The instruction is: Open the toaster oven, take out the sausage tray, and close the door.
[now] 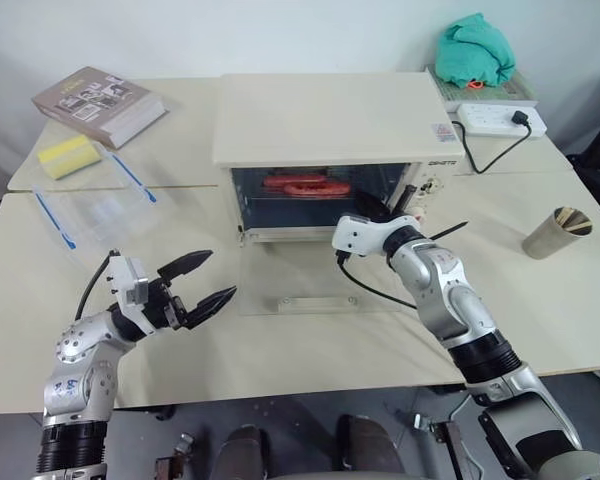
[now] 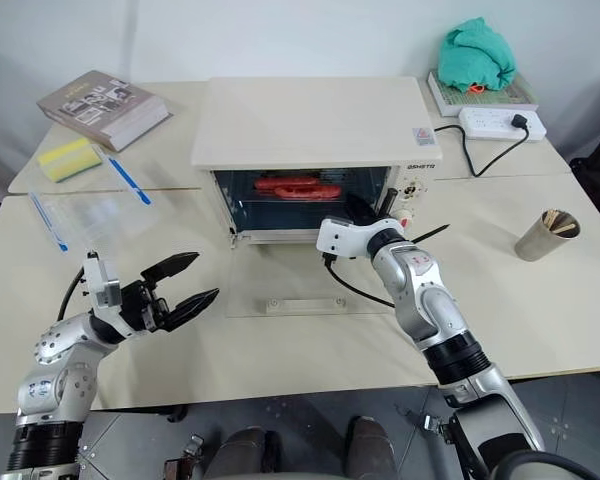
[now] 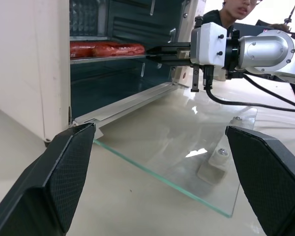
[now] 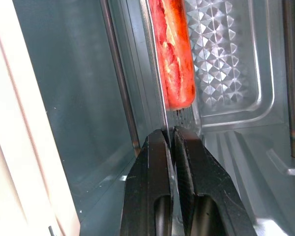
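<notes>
We note the toaster oven [image 1: 323, 120] on the table [image 1: 540, 290], its door [image 1: 305, 285] dropped flat on the tabletop in front of the oven. The sausage tray [image 4: 160, 73] sits on the rack inside the oven; most of it is hidden by the oven roof, and we see only its front rim and red sausages [image 1: 305, 184]. Our right gripper [image 4: 171, 135] reaches level into the oven mouth at its right side, fingers pinched shut on the tray's front edge. Our left gripper [image 1: 202, 282] hovers in front of the oven, left of the door, fingers spread wide, holding nothing. Bare tabletop lies around the door's edges.
</notes>
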Controlling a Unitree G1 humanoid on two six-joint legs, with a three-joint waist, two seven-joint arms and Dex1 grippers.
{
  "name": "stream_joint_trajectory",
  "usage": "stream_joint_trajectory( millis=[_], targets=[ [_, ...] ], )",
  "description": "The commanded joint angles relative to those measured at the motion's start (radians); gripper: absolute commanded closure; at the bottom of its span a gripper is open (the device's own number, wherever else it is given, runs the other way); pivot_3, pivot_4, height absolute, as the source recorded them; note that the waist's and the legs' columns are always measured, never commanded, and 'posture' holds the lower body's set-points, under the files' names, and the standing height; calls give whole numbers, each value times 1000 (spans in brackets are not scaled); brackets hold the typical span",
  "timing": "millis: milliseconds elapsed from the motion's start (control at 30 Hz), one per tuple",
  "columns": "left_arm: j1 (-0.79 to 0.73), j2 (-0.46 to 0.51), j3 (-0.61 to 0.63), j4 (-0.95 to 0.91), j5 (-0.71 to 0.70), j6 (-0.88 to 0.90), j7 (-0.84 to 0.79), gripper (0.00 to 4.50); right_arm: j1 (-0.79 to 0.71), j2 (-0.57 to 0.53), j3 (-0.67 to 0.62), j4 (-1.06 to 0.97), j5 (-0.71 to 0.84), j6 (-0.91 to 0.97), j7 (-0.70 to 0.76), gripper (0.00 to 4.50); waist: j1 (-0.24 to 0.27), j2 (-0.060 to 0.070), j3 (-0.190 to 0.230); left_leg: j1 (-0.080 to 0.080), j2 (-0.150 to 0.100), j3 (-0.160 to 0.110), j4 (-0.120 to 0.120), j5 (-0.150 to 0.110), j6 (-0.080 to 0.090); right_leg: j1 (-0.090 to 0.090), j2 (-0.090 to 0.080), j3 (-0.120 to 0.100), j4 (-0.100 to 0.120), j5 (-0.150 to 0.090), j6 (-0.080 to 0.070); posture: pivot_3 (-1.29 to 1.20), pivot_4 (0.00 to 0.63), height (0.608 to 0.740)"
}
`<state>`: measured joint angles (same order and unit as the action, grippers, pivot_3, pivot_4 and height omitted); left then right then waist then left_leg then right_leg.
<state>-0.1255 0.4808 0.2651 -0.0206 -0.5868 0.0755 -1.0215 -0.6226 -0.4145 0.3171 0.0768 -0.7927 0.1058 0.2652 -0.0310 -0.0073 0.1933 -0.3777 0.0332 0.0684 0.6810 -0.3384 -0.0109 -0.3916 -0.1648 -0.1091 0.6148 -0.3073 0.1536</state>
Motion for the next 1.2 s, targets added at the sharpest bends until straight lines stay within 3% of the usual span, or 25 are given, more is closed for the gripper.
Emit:
stream_joint_trajectory(
  millis=[33, 433, 900, 1200],
  targets=[
    [-15, -2, 6, 10, -10, -21, -10, 0, -3, -12, -6, -107, 41, -42, 41, 4469, -1, 0, 0, 0, 0, 0, 0, 0, 0, 0, 0, 0, 0, 0, 0, 0, 150, 740],
    [-63, -12, -17, 40, -3, -14, -4, 0, 32, -145, -38, -245, 154, -129, 245, 4469, -10, 0, 0, 0, 0, 1, -1, 0, 0, -1, 0, 0, 0, 0, 0, 0, 150, 740],
    [-67, 5, 21, 20, -53, 67, 27, 0, 309, -170, -129, -559, 141, -26, 300, 4469, 5, 0, 0, 0, 0, 1, -1, 0, 0, -1, 0, 0, 0, 0, 0, 0, 150, 740],
    [-48, 58, 12, 22, -25, 34, -44, 0, 513, -261, -283, -681, 194, -117, 288, 4469, 23, 0, 0, 0, 0, 1, 0, 0, 0, 0, 0, 0, -3, 0, 0, 0, 150, 740]
  ],
)
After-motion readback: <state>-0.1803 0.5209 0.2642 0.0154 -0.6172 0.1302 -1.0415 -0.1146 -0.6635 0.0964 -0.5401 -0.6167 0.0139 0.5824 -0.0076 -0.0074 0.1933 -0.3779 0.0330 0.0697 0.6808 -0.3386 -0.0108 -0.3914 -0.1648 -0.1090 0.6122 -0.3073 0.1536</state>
